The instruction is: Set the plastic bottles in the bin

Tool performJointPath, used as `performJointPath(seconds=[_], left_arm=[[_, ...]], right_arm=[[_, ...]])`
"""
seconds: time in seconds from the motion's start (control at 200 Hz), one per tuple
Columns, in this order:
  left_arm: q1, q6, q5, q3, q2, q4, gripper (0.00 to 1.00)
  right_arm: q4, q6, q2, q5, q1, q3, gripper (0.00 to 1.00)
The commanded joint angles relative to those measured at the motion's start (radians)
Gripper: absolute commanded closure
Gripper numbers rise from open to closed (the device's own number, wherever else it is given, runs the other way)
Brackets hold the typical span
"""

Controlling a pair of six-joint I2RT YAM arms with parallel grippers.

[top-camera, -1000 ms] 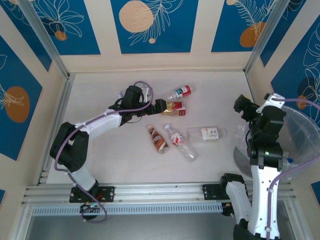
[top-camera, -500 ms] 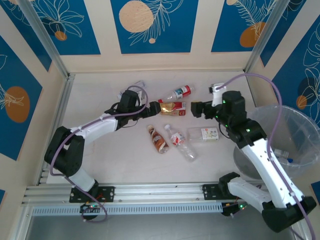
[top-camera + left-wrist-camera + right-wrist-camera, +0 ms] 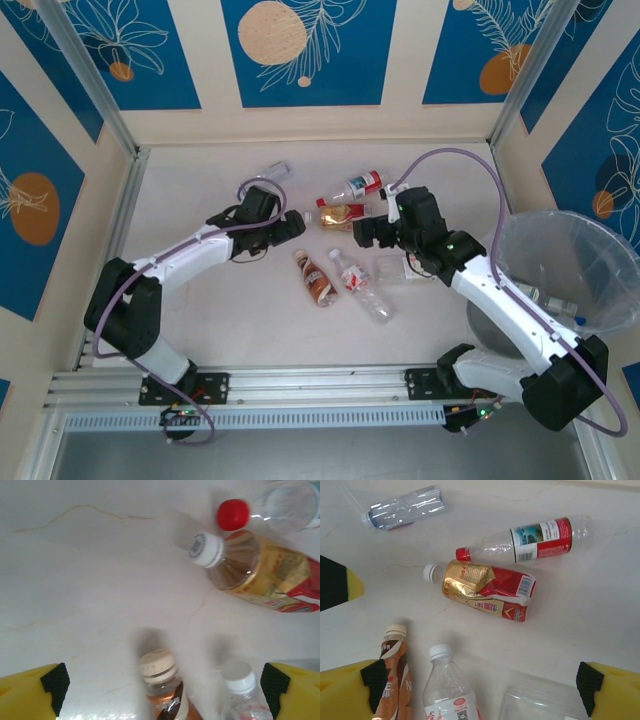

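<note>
Top external: looks down on the table (image 3: pixel 250 320) with red-labelled bottle (image 3: pixel 360 185), gold bottle (image 3: pixel 343 213) just beside it, brown bottle (image 3: pixel 315 277) and clear bottle (image 3: pixel 362 288) side by side nearer the arms, and blue-tinted bottle (image 3: pixel 275 172) farther back. Places the left gripper (image 3: pixel 293 228) just left of the gold bottle, the right gripper (image 3: pixel 363 232) just right of it, and the bin (image 3: pixel 560 217) at the far right, well apart from these bottles.

Left wrist: finds yellow fingers (image 3: pixel 30 690) spread wide, gripping nothing, either side of the brown bottle's cap, with the gold bottle ahead.

Right wrist: finds fingers (image 3: pixel 615 690) spread equally wide, gripping nothing, above brown and clear bottles.
</note>
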Motion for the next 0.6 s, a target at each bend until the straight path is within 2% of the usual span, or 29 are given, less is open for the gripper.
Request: performJointPath(seconds=[0.0, 0.14, 0.295, 0.43, 0.595], left_arm=[[-0.019, -0.100, -0.090, 0.034, -0.006, -0.120, 0.01], [-0.056, -0.132, -0.104, 0.075, 0.035, -0.154, 0.01], [-0.100, -0.179, -0.177, 0.204, 0.127, -0.317, 0.01], [-0.134, -0.301, -0.223, 0.264, 0.187, -0.408, 0.01], [-0.168, -0.338, -0.183, 0.313, 0.270, -0.386, 0.05]], right_arm=[[0.074, 0.099, 0.003, -0.025, 0.007, -0.037, 0.01], [0.142, 0.159, -0.001, -0.045, 0.007, -0.092, 0.00], [0.140, 0.150, -0.008, -0.008, 0.007, -0.104, 0.00], [0.140, 0.125, -0.031, 0.025, 0.005, -0.111, 0.00], [0.148, 0.104, -0.063, 0.047, 0.002, -0.131, 0.01]])
